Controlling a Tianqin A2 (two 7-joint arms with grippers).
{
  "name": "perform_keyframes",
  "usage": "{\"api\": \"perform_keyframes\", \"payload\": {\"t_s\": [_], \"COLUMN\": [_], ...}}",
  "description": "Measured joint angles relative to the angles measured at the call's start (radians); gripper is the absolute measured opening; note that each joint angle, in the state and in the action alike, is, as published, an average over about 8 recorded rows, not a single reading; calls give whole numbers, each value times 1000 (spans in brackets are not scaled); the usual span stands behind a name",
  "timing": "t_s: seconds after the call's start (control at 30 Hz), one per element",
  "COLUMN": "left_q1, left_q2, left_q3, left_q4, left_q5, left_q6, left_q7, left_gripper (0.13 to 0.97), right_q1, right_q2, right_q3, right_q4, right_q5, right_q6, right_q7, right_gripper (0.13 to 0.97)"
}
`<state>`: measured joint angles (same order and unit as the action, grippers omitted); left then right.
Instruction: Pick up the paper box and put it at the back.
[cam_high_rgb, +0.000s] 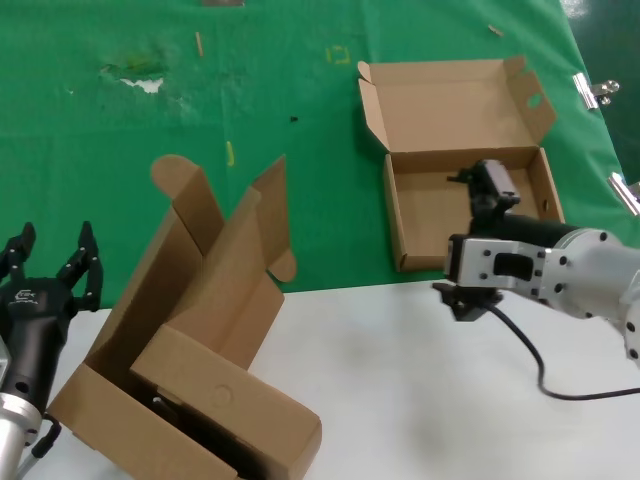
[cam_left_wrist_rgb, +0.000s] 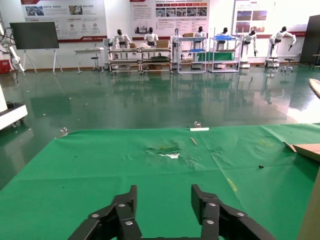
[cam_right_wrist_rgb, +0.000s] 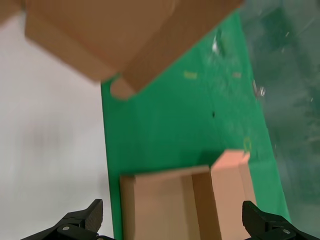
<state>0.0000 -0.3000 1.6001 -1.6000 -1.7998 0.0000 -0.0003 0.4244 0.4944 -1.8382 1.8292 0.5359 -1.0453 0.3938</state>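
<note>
- Head view: small shallow brown corrugated cardboard paper box (cam_high_rgb: 466, 200) lies open on the green fabric sheet (cam_high_rgb: 120, 120), lid hinged up toward the far side, tray facing up, near edge close to where the green meets the white worktop (cam_high_rgb: 420, 380).
- Right gripper (cam_high_rgb: 490, 192) hovers over the box's tray, arm reaching in from the right w/ a black cable trailing on the worktop.
- Right wrist view: gripper fingers (cam_right_wrist_rgb: 80, 222) spread wide apart, box (cam_right_wrist_rgb: 185, 200) between them; nothing clamped, and contact w/ the cardboard is prob. nil, though blur makes that hard to confirm.
- Left gripper (cam_high_rgb: 50, 262) sits at the left edge, fingers open, holding nothing; in the left wrist view it (cam_left_wrist_rgb: 162, 207) points across the green sheet (cam_left_wrist_rgb: 100, 170).
- Two open brown boxes w/ tall rounded flaps (cam_high_rgb: 200, 330) stand front left, straddling green sheet and worktop, just beside the left gripper.
- Whitish scuffed patch (cam_high_rgb: 145, 82) on the sheet, far left.
</note>
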Motion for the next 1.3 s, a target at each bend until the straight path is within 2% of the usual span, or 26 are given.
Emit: {"api": "perform_keyframes", "payload": {"t_s": [0.23, 0.27, 0.53, 0.67, 0.93, 1.2, 1.3], "left_q1": [0, 0, 0, 0, 0, 0, 0], "left_q2": [0, 0, 0, 0, 0, 0, 0], "left_q3": [0, 0, 0, 0, 0, 0, 0], "left_q4": [0, 0, 0, 0, 0, 0, 0], "left_q5": [0, 0, 0, 0, 0, 0, 0], "left_q6": [0, 0, 0, 0, 0, 0, 0], "left_q7": [0, 0, 0, 0, 0, 0, 0], "left_gripper": [488, 488, 703, 703, 856, 933, 944], "right_q1": [-54, -61, -123, -154, -216, -278, -290], "right_q2": [-25, -28, -57, -71, -99, -127, -133], "right_q3": [30, 34, 69, 87, 121, 156, 163], "right_q4": [-29, -33, -67, -83, -117, -150, -157], "right_q5": [160, 183, 368, 460, 644, 829, 864], "right_q6": [132, 151, 304, 380, 533, 686, 714], "right_q7": [-50, -57, -115, -144, -201, -258, -269], "right_gripper": [966, 966, 966, 966, 966, 966, 966]}}
